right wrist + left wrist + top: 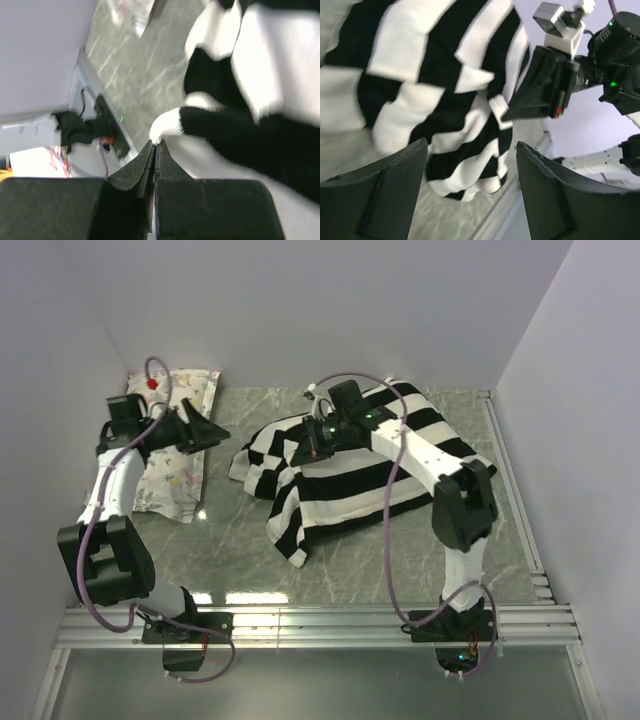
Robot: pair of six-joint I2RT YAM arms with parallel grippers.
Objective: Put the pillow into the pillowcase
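Left gripper [205,432]: jaws wide apart, holding nothing, positioned above the printed pillow [170,475] at the far left corner of the bench [230,550]. Right gripper [308,445]: jaws pressed together on a white fold of the striped pillowcase [350,485], which lies crumpled from the bench centre toward the far right corner.

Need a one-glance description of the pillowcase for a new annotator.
On the grey marbled table, look centre-right, under the right arm. The pillowcase is the rumpled fabric lying there; its broad black and white stripes set it apart from the pastel printed pillow in the far-left corner.
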